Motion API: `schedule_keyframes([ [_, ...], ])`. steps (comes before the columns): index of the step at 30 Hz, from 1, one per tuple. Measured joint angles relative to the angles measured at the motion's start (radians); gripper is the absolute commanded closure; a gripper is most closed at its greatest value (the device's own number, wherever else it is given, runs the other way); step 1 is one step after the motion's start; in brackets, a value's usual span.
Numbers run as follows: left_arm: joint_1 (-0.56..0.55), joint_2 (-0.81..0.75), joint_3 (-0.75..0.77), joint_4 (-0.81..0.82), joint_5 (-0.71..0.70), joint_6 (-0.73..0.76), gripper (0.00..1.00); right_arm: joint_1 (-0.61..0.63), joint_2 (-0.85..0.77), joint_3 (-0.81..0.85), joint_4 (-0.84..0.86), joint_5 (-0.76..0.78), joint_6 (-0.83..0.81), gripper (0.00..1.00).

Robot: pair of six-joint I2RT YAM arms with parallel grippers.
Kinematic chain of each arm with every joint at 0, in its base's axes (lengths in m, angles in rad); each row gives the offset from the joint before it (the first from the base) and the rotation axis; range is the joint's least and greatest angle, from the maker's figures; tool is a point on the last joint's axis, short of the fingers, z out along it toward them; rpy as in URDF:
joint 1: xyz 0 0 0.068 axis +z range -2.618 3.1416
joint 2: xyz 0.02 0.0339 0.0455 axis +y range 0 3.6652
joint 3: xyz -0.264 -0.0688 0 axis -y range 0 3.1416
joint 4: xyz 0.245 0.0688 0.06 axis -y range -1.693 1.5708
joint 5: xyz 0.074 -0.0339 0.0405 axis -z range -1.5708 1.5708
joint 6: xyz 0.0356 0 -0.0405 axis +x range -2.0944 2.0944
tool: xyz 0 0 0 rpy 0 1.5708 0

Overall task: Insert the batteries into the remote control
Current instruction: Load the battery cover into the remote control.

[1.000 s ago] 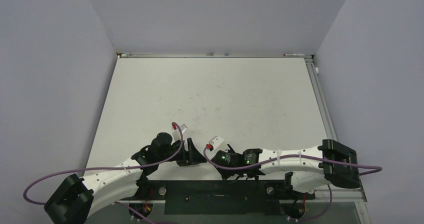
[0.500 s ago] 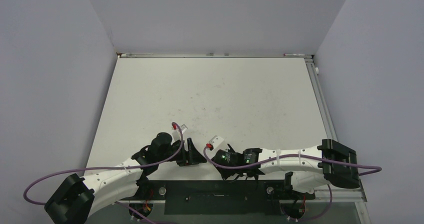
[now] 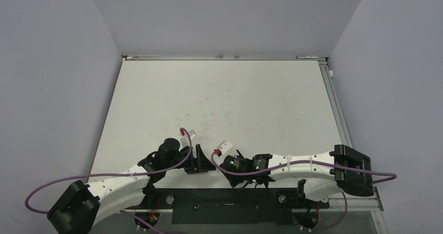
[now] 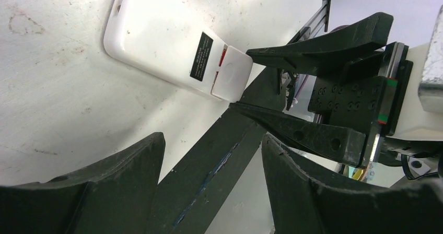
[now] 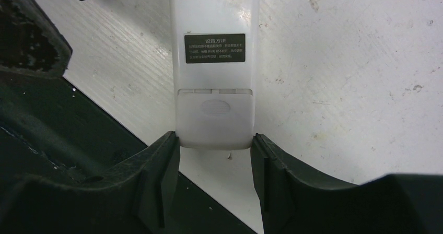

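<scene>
The remote control [image 5: 214, 61] lies on the white table with its plain back up, showing a black label and a closed battery cover [image 5: 215, 111]. My right gripper [image 5: 214, 140] is shut on the cover end, a fingertip pressed to each side. In the left wrist view the remote control [image 4: 167, 41] lies ahead, with the right gripper's fingers [image 4: 313, 51] pinching its end. My left gripper [image 4: 211, 140] stands open just short of it, holding nothing. From above, both grippers [image 3: 209, 160] meet near the table's front edge and hide the remote. The batteries are out of view.
A black strip [image 4: 209, 176] runs along the table's near edge, right under both grippers. The white table top [image 3: 224, 98] stretches away behind them, enclosed by grey walls. Purple cables loop from both wrists.
The right arm has edged slightly to the left, still gripping the remote's end. The left arm has not moved.
</scene>
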Motion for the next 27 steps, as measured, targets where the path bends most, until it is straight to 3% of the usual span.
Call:
schedule_keyframes([
  [14, 0.007, 0.012, 0.0, 0.015, 0.007, 0.011, 0.35, -0.019, 0.031, 0.008, 0.002, -0.005, 0.0, 0.84],
  [27, 0.013, 0.019, 0.0, 0.024, 0.011, 0.014, 0.35, -0.027, 0.04, 0.011, 0.01, -0.01, -0.008, 0.77],
])
